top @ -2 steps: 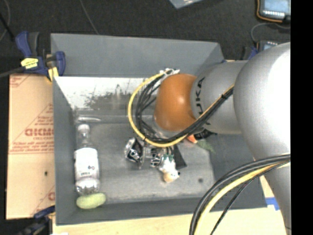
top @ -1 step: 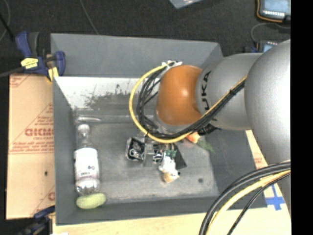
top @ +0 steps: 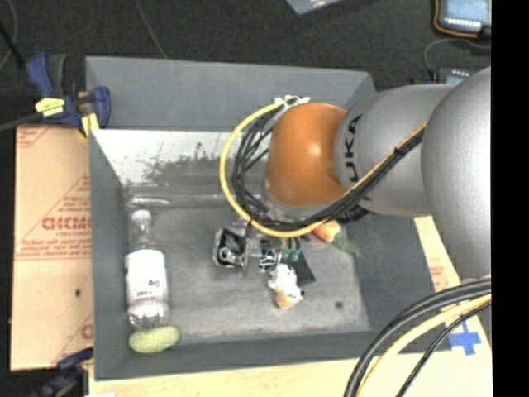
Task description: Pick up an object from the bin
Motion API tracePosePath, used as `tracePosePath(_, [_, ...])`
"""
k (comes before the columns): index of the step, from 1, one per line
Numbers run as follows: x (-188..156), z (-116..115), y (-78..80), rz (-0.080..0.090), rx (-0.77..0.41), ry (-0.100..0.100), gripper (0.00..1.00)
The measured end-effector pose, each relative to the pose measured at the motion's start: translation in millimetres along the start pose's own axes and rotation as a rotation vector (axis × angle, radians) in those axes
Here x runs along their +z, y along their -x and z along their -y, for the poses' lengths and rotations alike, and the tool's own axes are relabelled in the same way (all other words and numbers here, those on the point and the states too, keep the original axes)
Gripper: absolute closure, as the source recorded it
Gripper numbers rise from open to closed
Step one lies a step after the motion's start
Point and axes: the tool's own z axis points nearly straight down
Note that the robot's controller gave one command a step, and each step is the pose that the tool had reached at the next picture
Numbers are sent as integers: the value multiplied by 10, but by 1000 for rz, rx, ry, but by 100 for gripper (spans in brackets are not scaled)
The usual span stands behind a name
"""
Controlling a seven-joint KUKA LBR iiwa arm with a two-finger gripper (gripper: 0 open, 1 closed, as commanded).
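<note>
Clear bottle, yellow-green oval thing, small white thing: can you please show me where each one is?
clear bottle [top: 146, 281]: camera view, on its white label.
yellow-green oval thing [top: 154, 338]: camera view, on its middle.
small white thing [top: 283, 284]: camera view, on its white upper part.

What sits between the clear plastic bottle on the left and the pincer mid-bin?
Nothing: the camera view shows bare grey bin floor between the clear plastic bottle and the pincer.

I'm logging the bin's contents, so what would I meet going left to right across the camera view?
clear plastic bottle with white label → gripper → small white-and-tan object → orange carrot-shaped piece
</note>
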Motion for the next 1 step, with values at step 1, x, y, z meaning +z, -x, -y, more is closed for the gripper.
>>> tracePosePath(1, [-486, -222, -74, 2, -51, -1, 100])
